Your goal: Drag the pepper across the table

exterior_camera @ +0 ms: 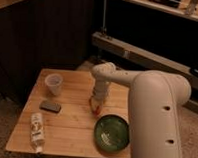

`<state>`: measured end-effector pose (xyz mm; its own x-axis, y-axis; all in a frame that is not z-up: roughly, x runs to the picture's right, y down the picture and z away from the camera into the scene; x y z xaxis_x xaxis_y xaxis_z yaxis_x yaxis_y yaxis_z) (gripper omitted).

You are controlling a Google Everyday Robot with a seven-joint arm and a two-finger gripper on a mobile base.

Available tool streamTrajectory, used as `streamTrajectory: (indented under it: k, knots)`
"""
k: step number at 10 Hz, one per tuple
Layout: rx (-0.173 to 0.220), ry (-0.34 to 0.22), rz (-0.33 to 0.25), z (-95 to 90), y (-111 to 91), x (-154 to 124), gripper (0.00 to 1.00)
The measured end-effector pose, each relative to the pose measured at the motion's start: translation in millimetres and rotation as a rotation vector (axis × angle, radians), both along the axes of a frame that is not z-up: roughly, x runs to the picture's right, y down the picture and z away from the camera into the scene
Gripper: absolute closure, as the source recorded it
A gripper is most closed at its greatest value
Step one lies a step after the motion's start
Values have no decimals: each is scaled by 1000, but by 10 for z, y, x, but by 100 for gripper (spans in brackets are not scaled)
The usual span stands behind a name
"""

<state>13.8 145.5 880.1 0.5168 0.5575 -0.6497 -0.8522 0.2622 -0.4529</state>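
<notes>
The pepper is a small red-orange shape on the light wooden table, just left of and behind the green bowl. Only part of it shows, because my gripper hangs straight over it at the end of the white arm that reaches in from the right. The gripper points down at the table near its middle and is at the pepper. I cannot tell if it touches or holds the pepper.
A green bowl sits at the front right. A clear plastic cup stands at the back left, a dark flat object lies in front of it, and a white bottle lies at the front left edge. Dark walls and a shelf stand behind.
</notes>
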Motion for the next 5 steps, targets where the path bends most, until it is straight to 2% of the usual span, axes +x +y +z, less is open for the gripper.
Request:
streamTrajectory:
  k: [5]
  knots:
    - [-1,-1,-1,-11,11,12,97]
